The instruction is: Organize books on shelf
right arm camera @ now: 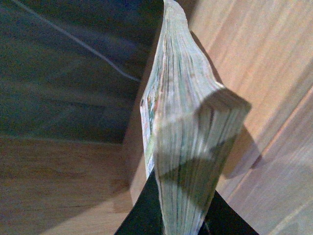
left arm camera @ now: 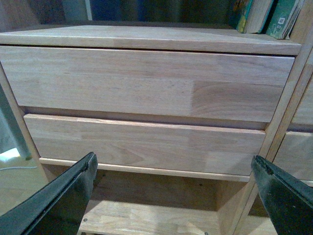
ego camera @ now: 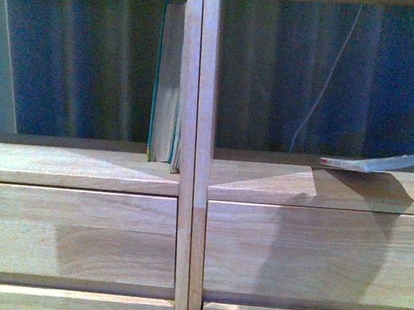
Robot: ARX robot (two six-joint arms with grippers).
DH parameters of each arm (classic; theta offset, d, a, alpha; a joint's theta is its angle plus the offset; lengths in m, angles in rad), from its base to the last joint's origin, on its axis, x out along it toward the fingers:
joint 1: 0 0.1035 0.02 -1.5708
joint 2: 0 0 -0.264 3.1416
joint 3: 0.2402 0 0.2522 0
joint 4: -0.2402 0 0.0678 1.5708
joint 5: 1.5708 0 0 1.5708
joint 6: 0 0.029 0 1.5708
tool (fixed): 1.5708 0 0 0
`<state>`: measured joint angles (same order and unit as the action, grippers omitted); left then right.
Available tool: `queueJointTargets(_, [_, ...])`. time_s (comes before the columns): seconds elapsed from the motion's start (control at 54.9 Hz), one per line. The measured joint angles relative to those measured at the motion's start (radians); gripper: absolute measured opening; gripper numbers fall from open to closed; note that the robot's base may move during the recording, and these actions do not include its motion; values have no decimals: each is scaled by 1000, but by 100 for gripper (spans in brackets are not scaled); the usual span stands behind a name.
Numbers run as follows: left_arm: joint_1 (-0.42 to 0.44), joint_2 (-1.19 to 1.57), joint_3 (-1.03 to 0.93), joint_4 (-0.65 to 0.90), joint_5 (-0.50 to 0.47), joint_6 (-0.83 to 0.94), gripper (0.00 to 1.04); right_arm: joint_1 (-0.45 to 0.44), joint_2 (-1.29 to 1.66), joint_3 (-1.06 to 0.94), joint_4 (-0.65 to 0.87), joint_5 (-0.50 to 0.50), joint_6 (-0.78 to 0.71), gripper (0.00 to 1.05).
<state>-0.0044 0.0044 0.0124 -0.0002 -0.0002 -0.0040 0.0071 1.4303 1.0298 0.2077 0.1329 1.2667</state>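
Front view: the light-wood shelf (ego camera: 83, 166) fills the frame, its centre post (ego camera: 195, 125) at twelve o'clock. At eleven o'clock the standing books (ego camera: 168, 86), teal-covered with pale page edges, are upright in the left compartment, touching the post. At three o'clock the held book (ego camera: 380, 164) juts in from the right edge, nearly flat, just above the right compartment's board. Its shadow falls on the drawer fronts (ego camera: 314, 259) at five o'clock. A white cable (ego camera: 322, 85) hangs behind at one o'clock.

Left wrist view: the left gripper (left arm camera: 172, 159) faces two drawer fronts, its black jaws spread wide with nothing between them. A label on one green cover is too small to read.

Right wrist view: the right gripper (right arm camera: 183, 223) pinches the held book near one corner, page edges towards the camera. A sliver of pictured cover shows, with no legible writing
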Motion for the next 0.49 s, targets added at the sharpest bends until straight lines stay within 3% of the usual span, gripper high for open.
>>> queueJointTargets(0.492, [0,0,0,0,0,0,97,-145,-258,-40,-31,-245,-92,7])
